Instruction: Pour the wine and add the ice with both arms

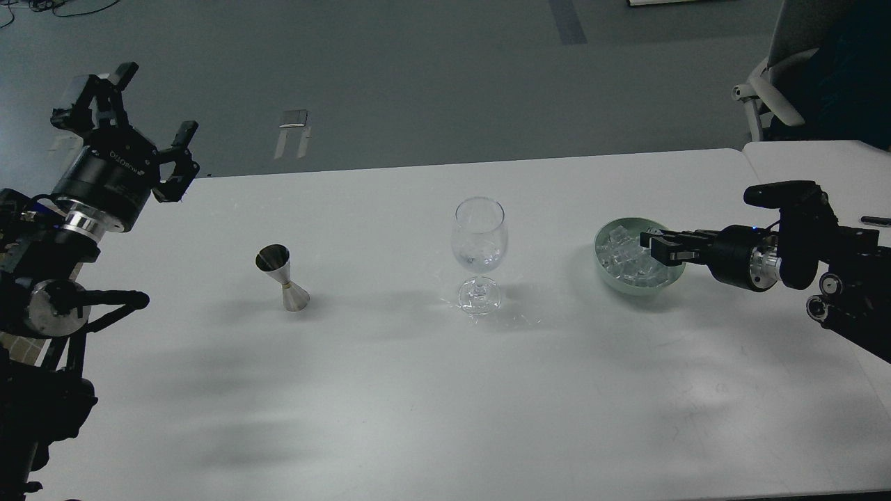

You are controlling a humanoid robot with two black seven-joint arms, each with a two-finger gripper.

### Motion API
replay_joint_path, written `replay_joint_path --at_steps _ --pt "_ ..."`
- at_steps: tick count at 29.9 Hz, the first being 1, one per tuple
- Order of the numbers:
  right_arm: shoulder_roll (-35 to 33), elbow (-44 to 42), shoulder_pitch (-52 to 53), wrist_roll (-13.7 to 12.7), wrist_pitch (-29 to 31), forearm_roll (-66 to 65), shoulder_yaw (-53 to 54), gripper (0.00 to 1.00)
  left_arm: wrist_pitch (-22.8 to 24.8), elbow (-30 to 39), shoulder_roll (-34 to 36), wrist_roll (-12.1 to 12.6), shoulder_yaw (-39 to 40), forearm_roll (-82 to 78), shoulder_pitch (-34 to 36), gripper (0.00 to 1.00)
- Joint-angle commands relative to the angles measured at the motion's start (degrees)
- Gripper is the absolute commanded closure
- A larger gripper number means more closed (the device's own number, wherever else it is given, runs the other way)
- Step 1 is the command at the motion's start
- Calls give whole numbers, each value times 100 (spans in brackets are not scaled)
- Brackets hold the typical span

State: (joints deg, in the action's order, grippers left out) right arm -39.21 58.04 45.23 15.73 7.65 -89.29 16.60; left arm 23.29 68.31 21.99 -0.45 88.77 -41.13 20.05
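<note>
Two black arms enter the head view, one from each side of the frame. One wine glass [479, 252] stands upright near the middle of the white table [445, 390], clear and stemmed, with something glassy low in its bowl that I cannot make out for certain. One steel jigger [282, 277] stands upright left of centre, well apart from the glass. One pale green bowl [604, 268] sits right of centre, and the ice [623, 259] lies heaped inside it: many small clear cubes, glassy and pale, too jumbled to count, each far smaller than the glass's bowl. The left gripper [147, 132] is raised in the upper left of the frame, above the table's far left edge, its fingers spread wide and holding nothing; the ROBOTIQ lettering shows on its body. The right gripper [651, 247] reaches in slanting downward from the right edge of the frame, its tip over the bowl's right rim and at the ice heap; it is seen small and dark, so I cannot tell whether its jaws are parted or closed on a cube. One office chair [786, 76] stands in the upper right corner, on the grey floor beyond the table.
</note>
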Motion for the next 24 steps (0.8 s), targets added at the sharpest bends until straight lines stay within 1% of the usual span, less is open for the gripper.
replay_joint_path --at_steps 1,3,4,8,13,15,16,18,19,21,24 --pt "-665 706 266 9 52 253 19 72 -9 7 7 1 0 0 -1 2" --pt "-912 997 425 9 105 394 19 72 0 7 7 1 0 0 -1 2" --pt "-1148 1304 582 9 158 500 19 72 -9 7 7 1 0 0 -1 2" --pt "-1685 2130 1231 17 377 632 19 72 -9 7 7 1 -8 0 8 2" --pt "-1801 2616 2155 17 782 799 -43 72 -9 7 15 10 -8 0 17 2" --pt "-1661 2642 2673 17 983 861 -182 72 -9 7 16 10 -8 0 17 2" --pt "-1660 2643 2675 17 984 861 -183 72 -9 7 16 10 -8 0 17 2" --pt "-1328 2643 3340 17 1081 887 -673 72 -9 7 24 10 -8 -9 17 2" --pt "-1231 2651 3509 17 1081 896 -850 72 -9 7 24 10 -8 0 17 2" --pt "-697 2616 4219 26 1081 975 -1586 72 -9 7 16 10 -8 -9 17 2" --pt "-317 2590 4617 35 1081 1107 -2045 72 -9 7 16 10 -8 -9 17 2"
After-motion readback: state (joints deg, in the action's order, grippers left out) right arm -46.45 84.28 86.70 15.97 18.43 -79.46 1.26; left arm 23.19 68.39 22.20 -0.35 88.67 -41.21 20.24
